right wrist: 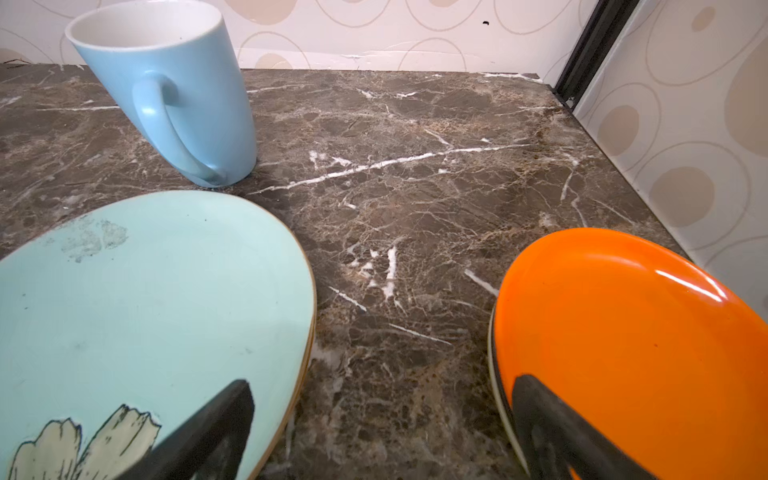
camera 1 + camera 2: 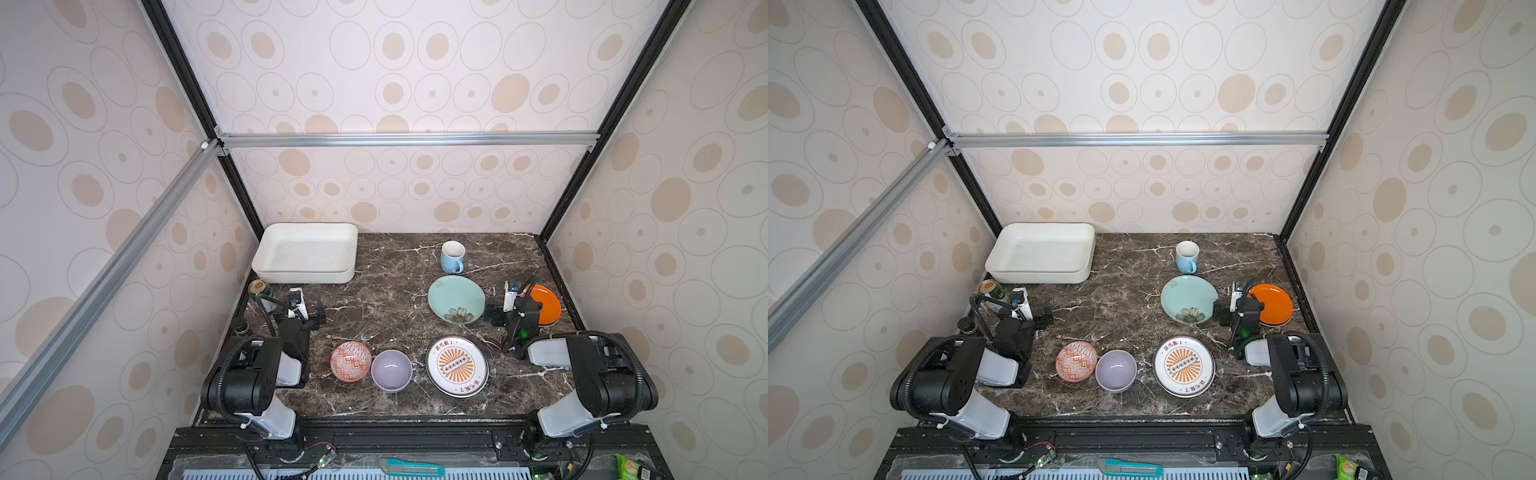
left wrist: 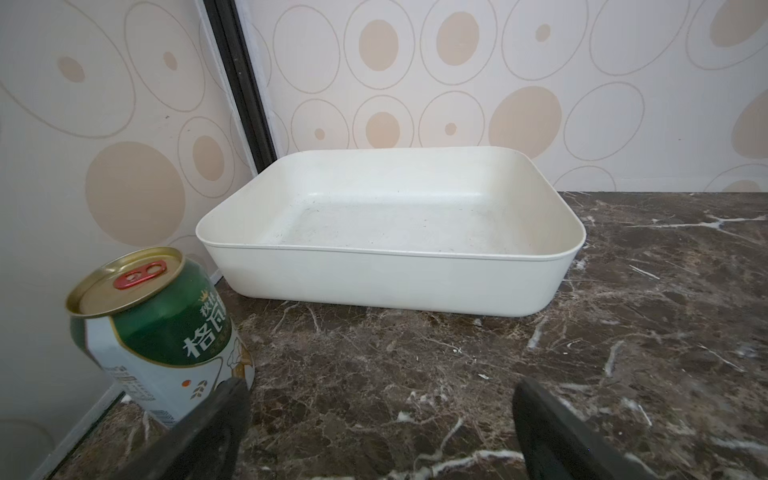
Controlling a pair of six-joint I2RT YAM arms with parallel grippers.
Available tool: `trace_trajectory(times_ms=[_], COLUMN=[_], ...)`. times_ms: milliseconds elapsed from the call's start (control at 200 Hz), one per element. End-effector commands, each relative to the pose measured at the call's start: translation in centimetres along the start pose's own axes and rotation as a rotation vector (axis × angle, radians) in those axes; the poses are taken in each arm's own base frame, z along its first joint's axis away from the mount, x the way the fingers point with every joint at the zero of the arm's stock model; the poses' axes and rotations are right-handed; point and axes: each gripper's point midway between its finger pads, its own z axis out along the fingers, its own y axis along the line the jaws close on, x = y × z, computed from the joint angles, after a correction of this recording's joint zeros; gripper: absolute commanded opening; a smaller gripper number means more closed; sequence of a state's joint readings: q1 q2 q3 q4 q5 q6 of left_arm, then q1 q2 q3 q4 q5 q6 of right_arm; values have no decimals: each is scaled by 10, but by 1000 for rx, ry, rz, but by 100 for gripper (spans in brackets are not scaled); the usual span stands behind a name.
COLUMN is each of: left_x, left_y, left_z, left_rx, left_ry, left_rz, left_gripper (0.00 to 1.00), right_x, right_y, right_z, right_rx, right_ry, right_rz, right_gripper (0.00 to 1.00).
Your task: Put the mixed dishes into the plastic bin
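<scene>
The empty white plastic bin (image 2: 306, 250) (image 3: 386, 216) stands at the back left. On the marble lie a light-blue mug (image 2: 452, 257) (image 1: 166, 91), a teal floral plate (image 2: 456, 299) (image 1: 145, 299), an orange plate (image 2: 547, 306) (image 1: 631, 332) with a pale rim under it, an orange-sunburst plate (image 2: 456, 366), a lavender bowl (image 2: 391, 370) and a red-white patterned bowl (image 2: 350, 360). My left gripper (image 2: 298, 312) (image 3: 380, 388) is open and empty, facing the bin. My right gripper (image 2: 514, 309) (image 1: 384, 386) is open and empty, low between the teal and orange plates.
A green drink can (image 2: 259, 289) (image 3: 158, 324) stands close beside my left gripper, by the left wall. A small dark jar (image 2: 241, 326) sits nearer the front of it. Patterned walls close in the table on three sides.
</scene>
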State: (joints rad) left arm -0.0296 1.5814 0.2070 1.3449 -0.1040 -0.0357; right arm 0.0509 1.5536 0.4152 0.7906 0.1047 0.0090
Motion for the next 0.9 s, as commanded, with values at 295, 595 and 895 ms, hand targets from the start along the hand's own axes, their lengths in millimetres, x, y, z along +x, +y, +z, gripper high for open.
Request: trace_trajectory(times_ms=[295,595,895], left_x=[-10,-10,-9], left_y=[-4,-4,-3], left_z=[4,4,5], left_rx=[12,12,15], left_ry=[-28,-28,-21], left_rz=[23,21,19], left_gripper=[99,99,99], right_x=[-10,-10,-10], right_y=[-1,0,-1], right_z=[-1,-1,-1], right_rx=[0,-1,0], right_ry=[-28,-27,-25], right_rz=[-14,-14,-13], right_gripper=[100,100,100])
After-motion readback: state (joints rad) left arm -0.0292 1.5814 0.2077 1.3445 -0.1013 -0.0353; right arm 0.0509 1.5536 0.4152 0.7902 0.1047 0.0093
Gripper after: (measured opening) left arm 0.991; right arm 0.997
